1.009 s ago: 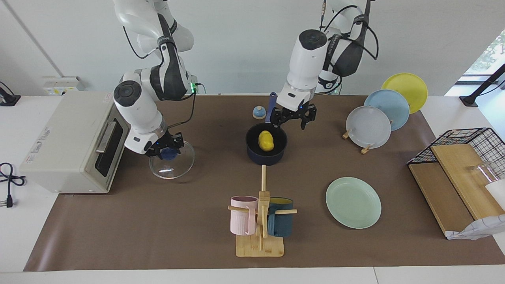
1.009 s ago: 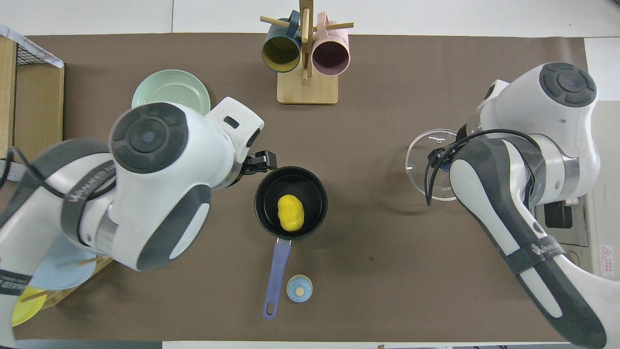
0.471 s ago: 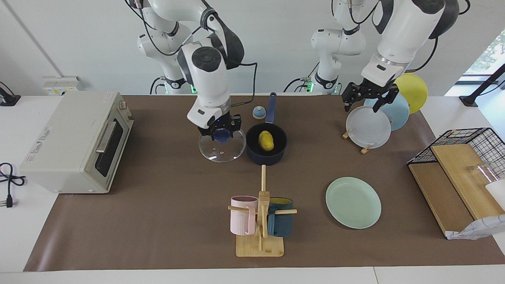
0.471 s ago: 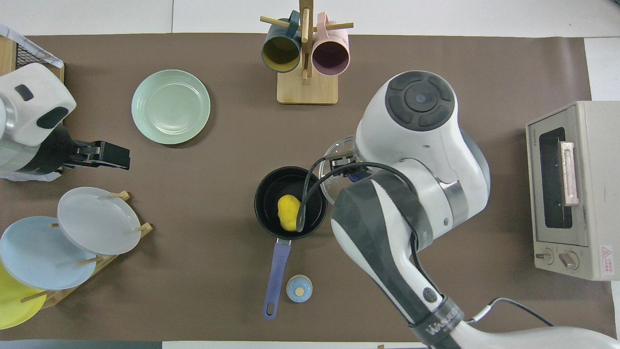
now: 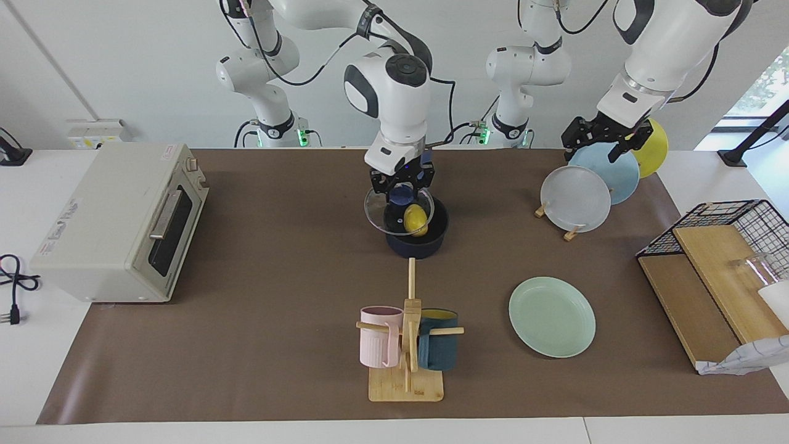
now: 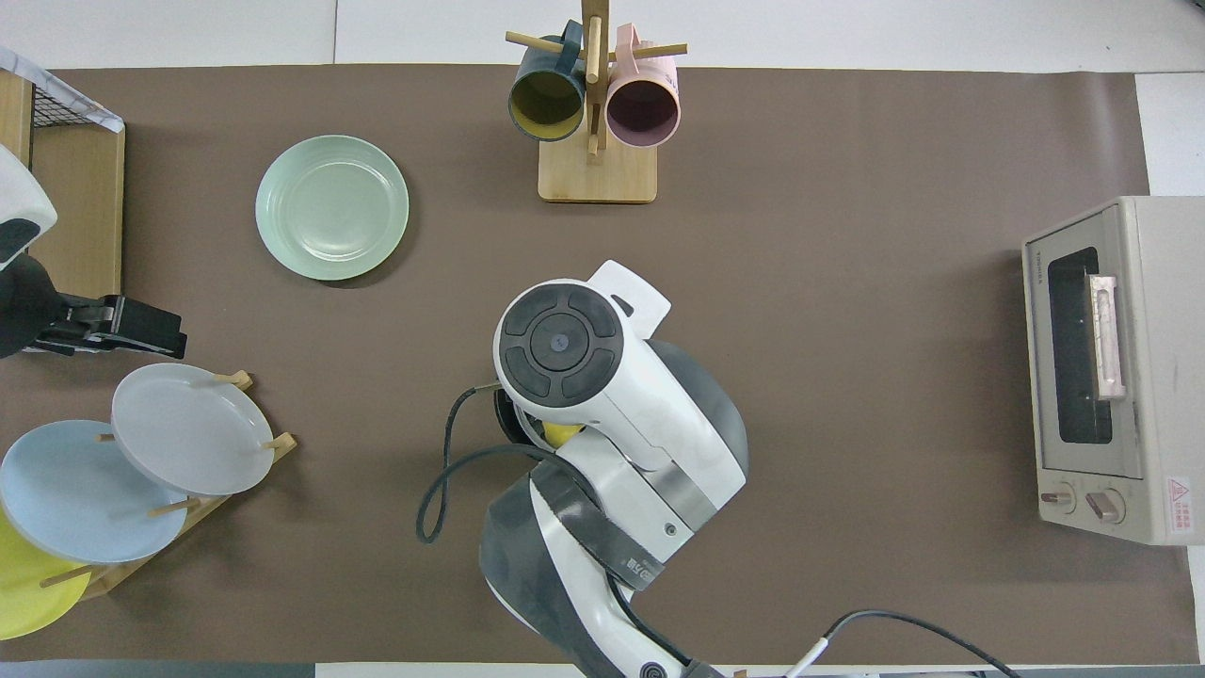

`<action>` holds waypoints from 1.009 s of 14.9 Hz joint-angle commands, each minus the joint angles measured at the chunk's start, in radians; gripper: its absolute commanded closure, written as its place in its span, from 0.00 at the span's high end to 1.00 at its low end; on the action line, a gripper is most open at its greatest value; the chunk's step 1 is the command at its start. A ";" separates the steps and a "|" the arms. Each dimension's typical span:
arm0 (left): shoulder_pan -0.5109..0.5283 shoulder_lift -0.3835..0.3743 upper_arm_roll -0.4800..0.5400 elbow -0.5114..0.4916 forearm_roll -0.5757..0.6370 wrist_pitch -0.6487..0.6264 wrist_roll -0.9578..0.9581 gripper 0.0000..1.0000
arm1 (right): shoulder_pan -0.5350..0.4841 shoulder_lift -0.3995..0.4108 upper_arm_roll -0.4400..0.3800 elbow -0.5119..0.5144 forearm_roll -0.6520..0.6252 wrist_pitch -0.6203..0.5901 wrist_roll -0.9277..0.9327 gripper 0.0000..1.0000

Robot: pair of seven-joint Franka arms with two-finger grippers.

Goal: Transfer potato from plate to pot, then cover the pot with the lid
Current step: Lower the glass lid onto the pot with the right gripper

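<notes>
The dark blue pot [image 5: 420,246] stands mid-table with the yellow potato [image 5: 416,221] inside it. My right gripper [image 5: 402,187] is shut on the blue knob of the clear glass lid [image 5: 377,216] and holds it tilted just over the pot's mouth. In the overhead view the right arm covers the pot and lid; only a sliver of the potato [image 6: 563,434] shows. The mint-green plate [image 5: 551,316] lies bare, farther from the robots, also in the overhead view [image 6: 331,207]. My left gripper [image 5: 606,140] is open and raised beside the plate rack in the overhead view [image 6: 169,331].
A rack of grey, blue and yellow plates [image 5: 576,198] stands toward the left arm's end. A wire basket with wooden boards [image 5: 715,246] is at that end. A toaster oven [image 5: 117,222] stands at the right arm's end. A mug tree [image 5: 407,345] stands farther out.
My right gripper has carried the lid from beside the toaster oven to over the pot. My left gripper has drawn back from the pot and risen beside the plate rack.
</notes>
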State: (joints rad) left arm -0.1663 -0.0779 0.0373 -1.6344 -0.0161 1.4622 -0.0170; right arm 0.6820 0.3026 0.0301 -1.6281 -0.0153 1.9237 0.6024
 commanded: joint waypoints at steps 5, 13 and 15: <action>0.099 0.046 -0.056 0.151 -0.018 -0.089 0.015 1.00 | 0.027 0.055 -0.003 0.031 -0.003 0.027 0.059 0.00; 0.105 0.006 -0.093 0.051 -0.016 -0.003 0.012 1.00 | 0.044 0.058 -0.002 0.016 0.005 0.063 0.096 0.00; 0.105 0.007 -0.093 0.050 -0.015 -0.022 0.012 1.00 | 0.042 0.059 -0.002 0.011 0.005 0.064 0.094 0.00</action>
State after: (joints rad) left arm -0.0626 -0.0498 -0.0546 -1.5579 -0.0242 1.4415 -0.0166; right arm 0.7221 0.3589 0.0298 -1.6182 -0.0165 1.9714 0.6790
